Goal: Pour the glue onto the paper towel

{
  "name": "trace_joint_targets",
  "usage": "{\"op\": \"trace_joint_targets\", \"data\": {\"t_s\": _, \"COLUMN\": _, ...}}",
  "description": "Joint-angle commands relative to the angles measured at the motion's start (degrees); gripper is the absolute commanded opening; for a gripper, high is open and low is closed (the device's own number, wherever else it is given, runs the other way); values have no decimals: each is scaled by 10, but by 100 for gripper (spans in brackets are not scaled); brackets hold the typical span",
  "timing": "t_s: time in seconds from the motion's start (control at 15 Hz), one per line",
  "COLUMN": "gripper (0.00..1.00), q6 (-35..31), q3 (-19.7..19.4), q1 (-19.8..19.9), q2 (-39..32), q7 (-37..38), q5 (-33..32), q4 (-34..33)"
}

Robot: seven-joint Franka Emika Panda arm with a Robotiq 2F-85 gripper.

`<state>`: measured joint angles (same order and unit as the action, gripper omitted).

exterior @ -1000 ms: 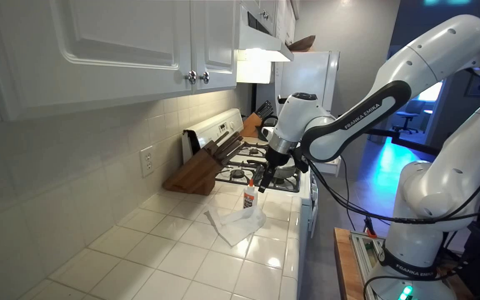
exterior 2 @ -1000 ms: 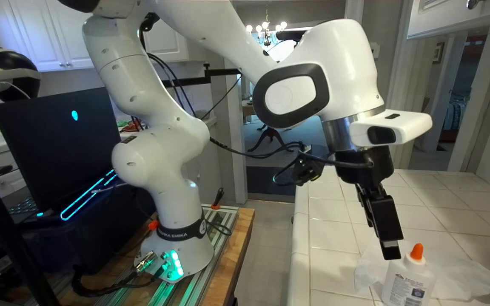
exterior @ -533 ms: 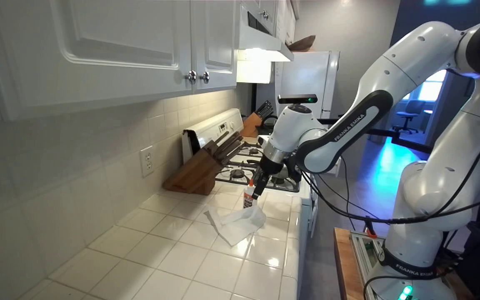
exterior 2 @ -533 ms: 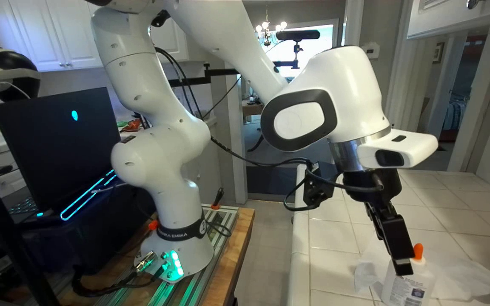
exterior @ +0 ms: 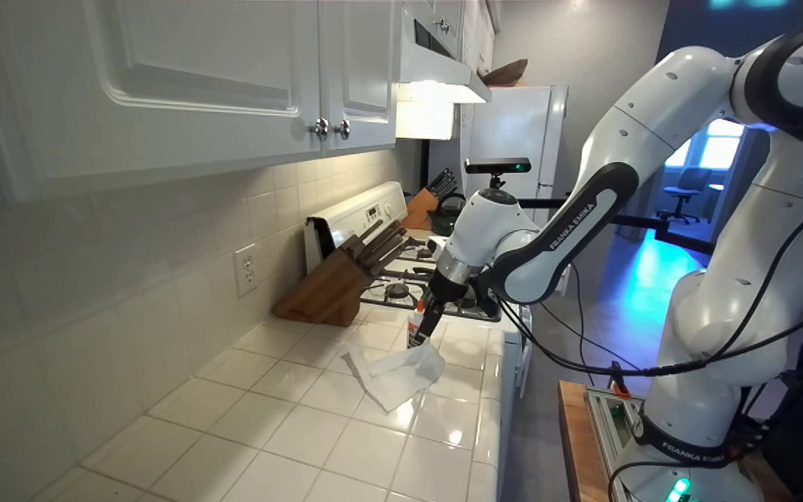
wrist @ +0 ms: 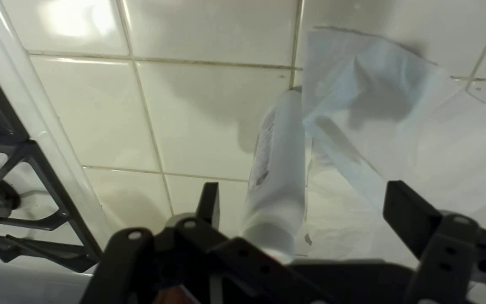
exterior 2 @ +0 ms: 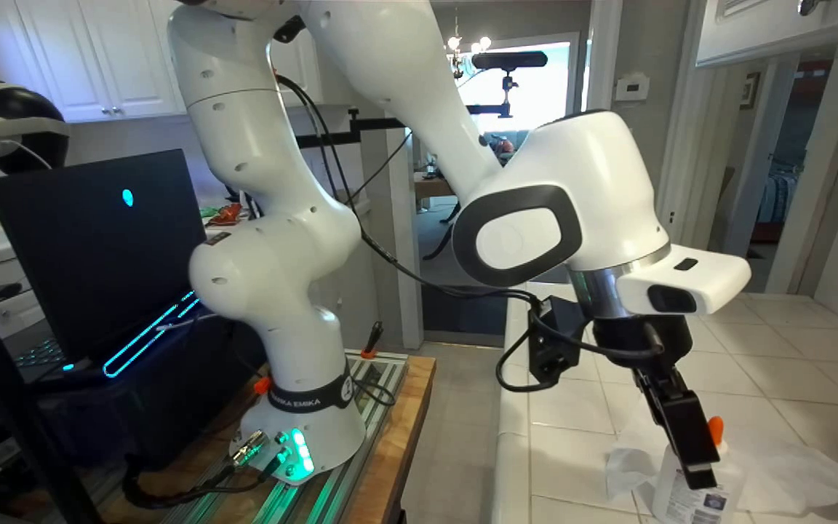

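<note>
White Arm point(exterior 2: 273, 182) Is Wearing Black, Silver and Green

Rounded and glossy, it is showing grey oval dimples point(exterior 2: 241, 167). A black band point(exterior: 572, 227) is carrying FRANKA EMIKA in white letters, and a black collar point(exterior: 693, 454) is repeating it above the base point(exterior: 719, 486), where green lights point(exterior 2: 302, 451) are glowing. In an exterior view, a silver ring point(exterior 2: 601, 291) is gleaming beside a white block point(exterior 2: 681, 276), and black cables point(exterior 2: 528, 388) are looping beside a black box point(exterior 2: 554, 343) on the left. The black claw point(wrist: 303, 202) is showing pale screw heads point(wrist: 134, 235).

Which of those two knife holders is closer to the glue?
The darker brown knife block, on the tiled counter with the glue; the lighter orange-brown block stands beyond the stove.
</note>
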<state>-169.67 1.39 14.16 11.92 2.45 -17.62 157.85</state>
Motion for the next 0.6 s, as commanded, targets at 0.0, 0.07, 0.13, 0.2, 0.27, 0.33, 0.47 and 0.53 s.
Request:
{"op": "trace_joint_targets", "data": {"t_s": 0.0, "gripper": 100, "q6": -33, "q3": 18, "q1": 27, "q2": -21, "q7": 28, "q5": -35, "q4": 0}}
{"op": "trace_joint_targets", "data": {"t_s": 0.07, "gripper": 100, "q6": -38, "q3": 23, "q1": 34, "q2": -23, "q7": 31, "q5": -41, "q4": -1}}
{"op": "trace_joint_targets", "data": {"t_s": 0.13, "gripper": 100, "q6": -42, "q3": 26, "q1": 39, "q2": -26, "q7": 33, "q5": -45, "q4": -1}}
{"op": "trace_joint_targets", "data": {"t_s": 0.2, "gripper": 100, "q6": -45, "q3": 30, "q1": 45, "q2": -27, "q7": 36, "q5": -51, "q4": -2}}
{"op": "trace_joint_targets", "data": {"t_s": 0.27, "gripper": 100, "q6": -47, "q3": 33, "q1": 49, "q2": -28, "q7": 38, "q5": -53, "q4": -2}}
{"op": "trace_joint_targets", "data": {"t_s": 0.33, "gripper": 100, "q6": -51, "q3": 36, "q1": 53, "q2": -30, "q7": 41, "q5": -56, "q4": -2}}
{"op": "trace_joint_targets", "data": {"t_s": 0.47, "gripper": 100, "q6": -54, "q3": 42, "q1": 60, "q2": -36, "q7": 46, "q5": -57, "q4": -4}}
{"op": "trace_joint_targets", "data": {"t_s": 0.53, "gripper": 100, "q6": -57, "q3": 44, "q1": 62, "q2": -39, "q7": 45, "q5": -55, "q4": -4}}
